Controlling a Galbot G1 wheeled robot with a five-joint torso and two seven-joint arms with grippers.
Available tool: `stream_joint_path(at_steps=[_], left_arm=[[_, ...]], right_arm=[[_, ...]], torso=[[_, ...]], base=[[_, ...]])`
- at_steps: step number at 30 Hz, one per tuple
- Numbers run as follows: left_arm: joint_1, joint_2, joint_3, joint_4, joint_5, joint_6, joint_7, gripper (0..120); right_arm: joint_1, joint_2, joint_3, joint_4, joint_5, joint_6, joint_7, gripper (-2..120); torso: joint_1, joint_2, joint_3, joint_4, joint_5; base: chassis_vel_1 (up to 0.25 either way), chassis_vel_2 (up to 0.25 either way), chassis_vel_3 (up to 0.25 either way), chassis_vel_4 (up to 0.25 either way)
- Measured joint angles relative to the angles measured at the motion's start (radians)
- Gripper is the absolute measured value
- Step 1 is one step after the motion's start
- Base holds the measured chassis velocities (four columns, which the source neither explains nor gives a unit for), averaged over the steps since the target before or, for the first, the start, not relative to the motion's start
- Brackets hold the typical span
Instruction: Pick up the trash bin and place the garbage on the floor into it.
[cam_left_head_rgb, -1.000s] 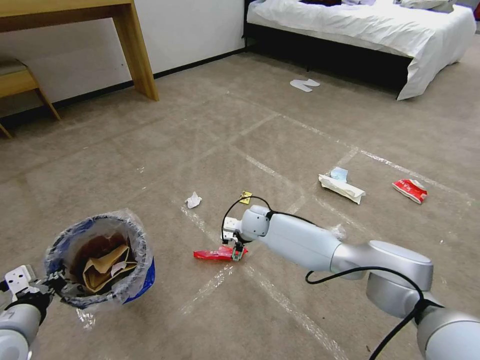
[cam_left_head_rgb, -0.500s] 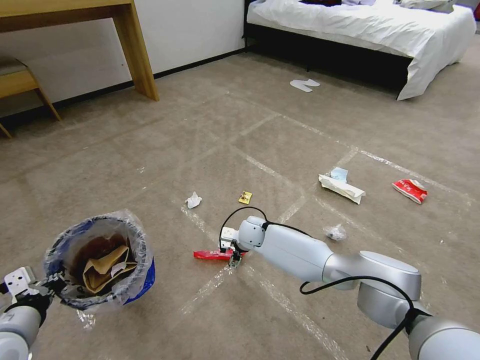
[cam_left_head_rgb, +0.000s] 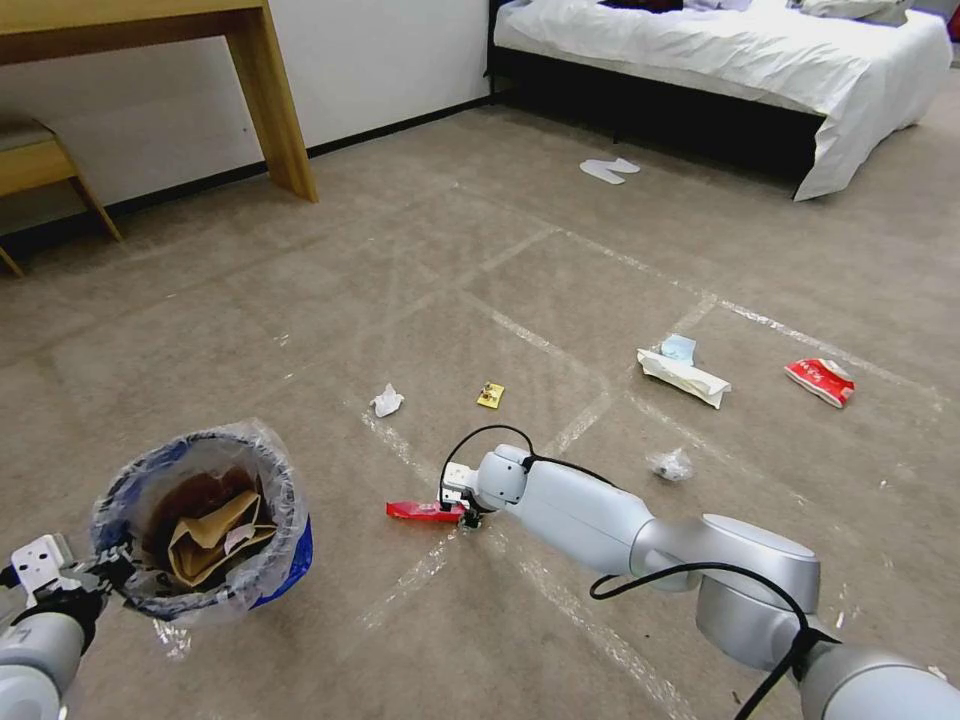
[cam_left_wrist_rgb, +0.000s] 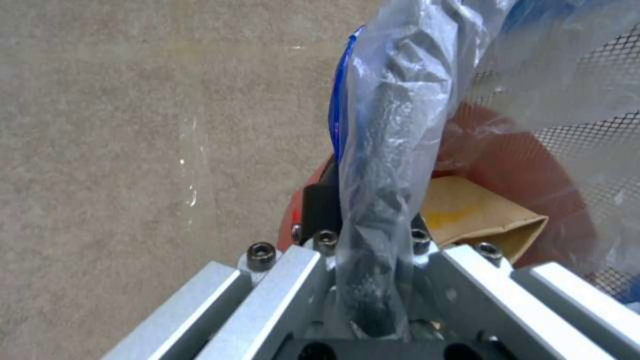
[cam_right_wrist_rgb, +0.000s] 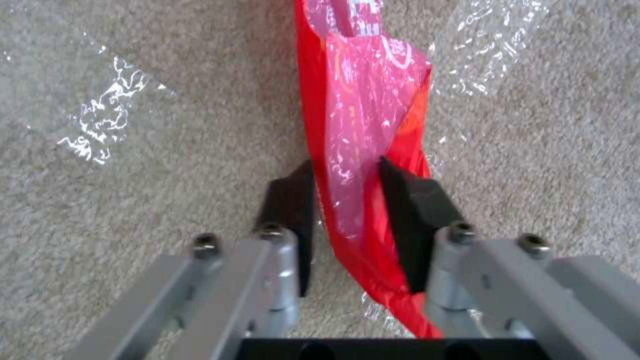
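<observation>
The trash bin (cam_left_head_rgb: 292, 560), a blue mesh bucket lined with clear plastic, hangs low on the left, and my left gripper (cam_left_head_rgb: 110, 578) is shut on its rim (cam_left_wrist_rgb: 380, 165). A brown paper bag (cam_left_head_rgb: 205, 535) lies inside it. My right gripper (cam_left_head_rgb: 468, 518) is down at the carpet with its fingers closing on both sides of the red wrapper strip (cam_left_head_rgb: 415, 511), whose end lies between the black pads (cam_right_wrist_rgb: 413, 200). More garbage lies around: a white tissue (cam_left_head_rgb: 387, 401), a yellow wrapper (cam_left_head_rgb: 490, 396), a white packet (cam_left_head_rgb: 685, 377), a blue mask (cam_left_head_rgb: 679, 348) and a red-white packet (cam_left_head_rgb: 820, 381).
A crumpled clear plastic scrap (cam_left_head_rgb: 670, 464) lies beyond my right arm. A wooden desk leg (cam_left_head_rgb: 275, 100) and a stool (cam_left_head_rgb: 40, 160) stand at the back left; a bed (cam_left_head_rgb: 760, 60) and white slippers (cam_left_head_rgb: 609, 169) at the back right. Shiny tape lines cross the carpet.
My right arm has dropped and drawn back slightly, bringing its gripper down onto the end of the red wrapper. The bin and left gripper have stayed put.
</observation>
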Motion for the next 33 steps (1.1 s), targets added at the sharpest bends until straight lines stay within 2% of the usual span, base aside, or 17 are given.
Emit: stream_joint_path(at_steps=[3, 4, 5, 6, 14, 20, 24, 28, 30, 31, 33], left_arm=[[-0.001, 0.0, 0.0, 0.003, 0.0, 0.0, 0.0, 0], [-0.001, -0.001, 0.0, 0.004, 0.0, -0.001, 0.001, 0], [-0.001, -0.001, 0.001, 0.005, 0.001, -0.001, 0.001, 0], [-0.002, -0.001, 0.001, 0.006, 0.001, -0.001, 0.002, 0], [-0.004, -0.001, 0.006, 0.012, 0.004, -0.002, 0.003, 0], [-0.004, 0.0, 0.008, 0.02, 0.01, -0.002, 0.005, 0], [-0.006, 0.011, 0.009, 0.035, 0.012, -0.002, 0.006, 0], [-0.006, 0.016, 0.01, 0.041, 0.012, -0.002, 0.006, 0], [-0.007, 0.025, 0.013, 0.053, 0.013, -0.002, 0.005, 0], [-0.007, 0.025, 0.013, 0.053, 0.013, -0.002, 0.005, 0], [-0.009, 0.031, 0.015, 0.056, 0.012, -0.002, 0.004, 0]], right_arm=[[0.0, 0.0, 0.001, 0.0, 0.0, 0.005, 0.001, 17], [-0.002, -0.001, 0.001, 0.0, 0.0, 0.009, 0.002, 11], [-0.002, -0.001, 0.001, -0.001, 0.0, 0.011, 0.004, 10], [-0.004, -0.001, 0.0, -0.003, 0.001, 0.016, 0.007, 1], [-0.013, 0.002, 0.009, -0.033, 0.004, 0.071, 0.03, 0], [-0.013, -0.019, 0.03, -0.001, 0.027, 0.07, 0.037, 0], [-0.003, -0.089, 0.057, 0.133, 0.106, 0.028, 0.062, 0], [-0.002, -0.114, 0.068, 0.184, 0.136, 0.014, 0.074, 0], [-0.012, -0.185, 0.129, 0.315, 0.201, -0.013, 0.1, 0], [-0.012, -0.185, 0.129, 0.315, 0.201, -0.013, 0.1, 0], [-0.028, -0.243, 0.194, 0.412, 0.25, -0.023, 0.117, 0]], torso=[[0.0, 0.0, 0.0, 0.0, 0.0], [0.0, 0.0, 0.0, 0.0, 0.0], [0.0, 0.0, 0.0, 0.0, 0.0], [0.0, 0.0, 0.0, 0.0, 0.0], [0.0, 0.0, 0.0, 0.0, 0.0], [0.0, 0.0, 0.0, 0.0001, 0.0001], [0.0, 0.0, 0.0, 0.0, 0.0001], [0.0, 0.0, 0.0, 0.0001, 0.0002], [0.0, 0.0, 0.0, 0.0001, 0.0002], [0.0, 0.0, 0.0, 0.0001, 0.0002], [0.0, 0.0, 0.0, 0.0002, 0.0003]], base=[[0.0, 0.0, 0.0, 0.0], [0.0, 0.0, 0.0, 0.0], [0.0, 0.0, 0.0, 0.0], [0.0, 0.0, 0.0, 0.0], [0.0, 0.0, 0.0, 0.0], [0.0, 0.0, 0.0, 0.0], [0.0, 0.0, 0.0, 0.0], [0.0, 0.0, 0.0, 0.0], [0.0, 0.0, 0.0, 0.0], [0.0, 0.0, 0.0, 0.0], [0.0, 0.0, 0.0, 0.0]])
